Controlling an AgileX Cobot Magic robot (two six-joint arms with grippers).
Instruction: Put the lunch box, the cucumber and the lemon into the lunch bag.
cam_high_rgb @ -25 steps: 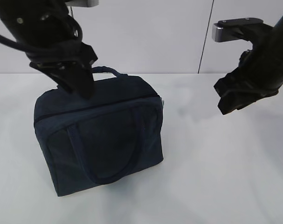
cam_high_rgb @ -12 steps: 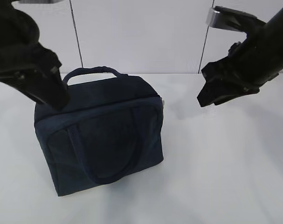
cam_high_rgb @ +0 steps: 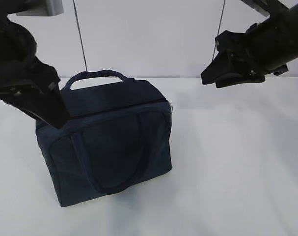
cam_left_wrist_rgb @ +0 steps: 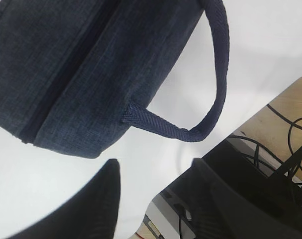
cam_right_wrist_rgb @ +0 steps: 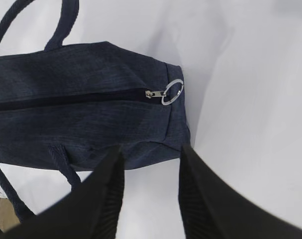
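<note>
lunch bag (cam_high_rgb: 107, 142) zipped shut on white table (cam_high_rgb: 237, 172), both arms clear.

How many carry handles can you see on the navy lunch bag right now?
2. One handle loops up behind the lunch bag top; the other handle hangs flat against its front face. The zipper is closed, so nothing inside shows.

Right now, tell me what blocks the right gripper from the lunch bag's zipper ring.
Nothing visible does. The right gripper hangs open above the lunch bag, and the metal ring pull lies exposed at the end of the closed zipper, with only bare air between them.
</note>
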